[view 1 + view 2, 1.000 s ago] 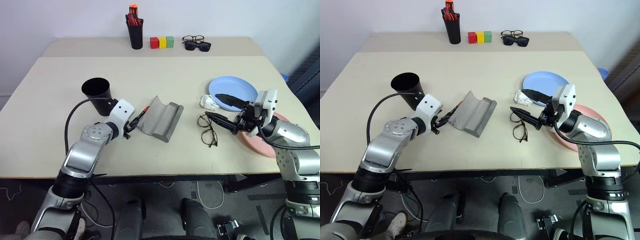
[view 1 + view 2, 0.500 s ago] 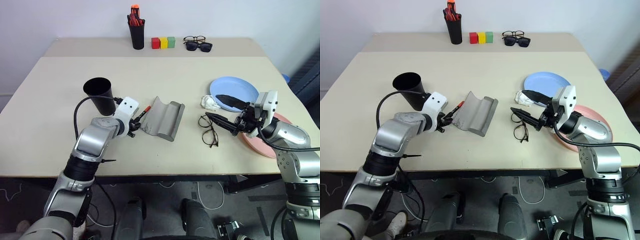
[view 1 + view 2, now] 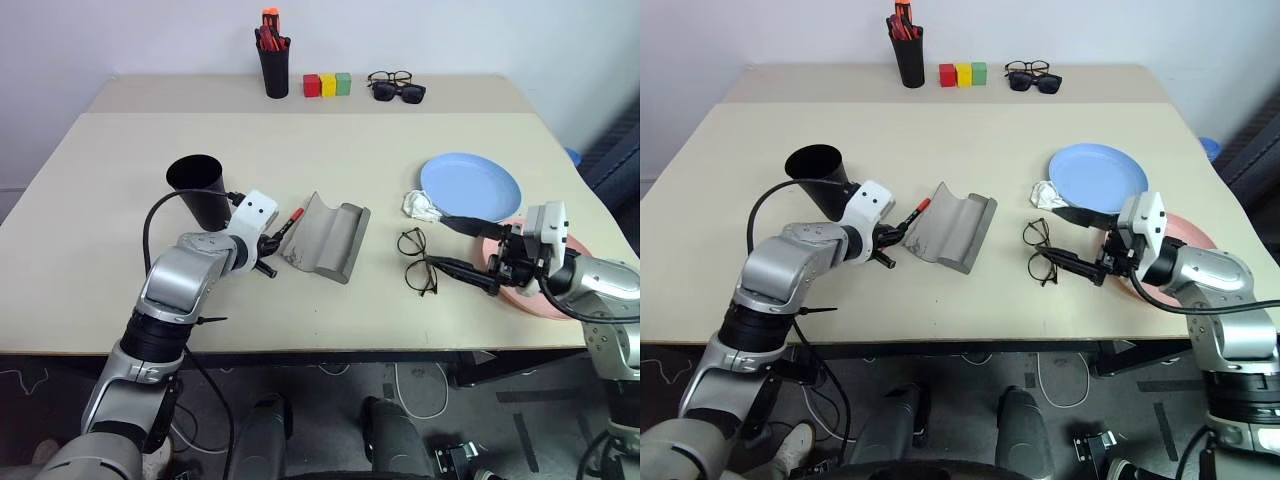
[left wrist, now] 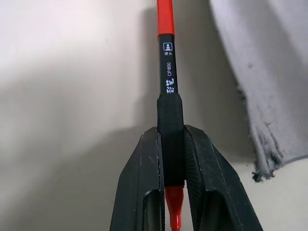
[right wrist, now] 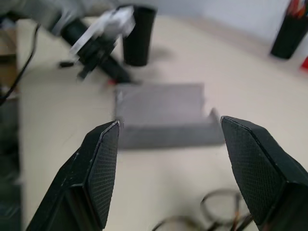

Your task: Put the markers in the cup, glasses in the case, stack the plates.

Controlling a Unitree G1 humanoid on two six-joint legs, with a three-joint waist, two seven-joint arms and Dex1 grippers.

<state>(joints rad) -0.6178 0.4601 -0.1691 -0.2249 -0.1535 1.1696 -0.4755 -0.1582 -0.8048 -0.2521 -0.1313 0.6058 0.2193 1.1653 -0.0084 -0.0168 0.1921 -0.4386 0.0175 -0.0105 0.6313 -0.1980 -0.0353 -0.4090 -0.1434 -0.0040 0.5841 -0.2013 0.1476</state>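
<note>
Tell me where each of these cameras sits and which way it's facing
Head stereo pair: forward and down over the table; both arms show.
Left wrist: along the left tool, shut on the red marker beside the grey case.
Right wrist: along the open right tool, across the glasses toward the case and black cup.
Shared: the case lies in all views.

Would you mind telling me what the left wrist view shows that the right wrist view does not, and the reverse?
Left wrist view alone: the left hand shut on the red marker, with white print readable on its black band. Right wrist view alone: the right hand open, the black cup, the glasses, a pen holder, and the left hand from outside. Both share the grey case and the beige table.
</note>
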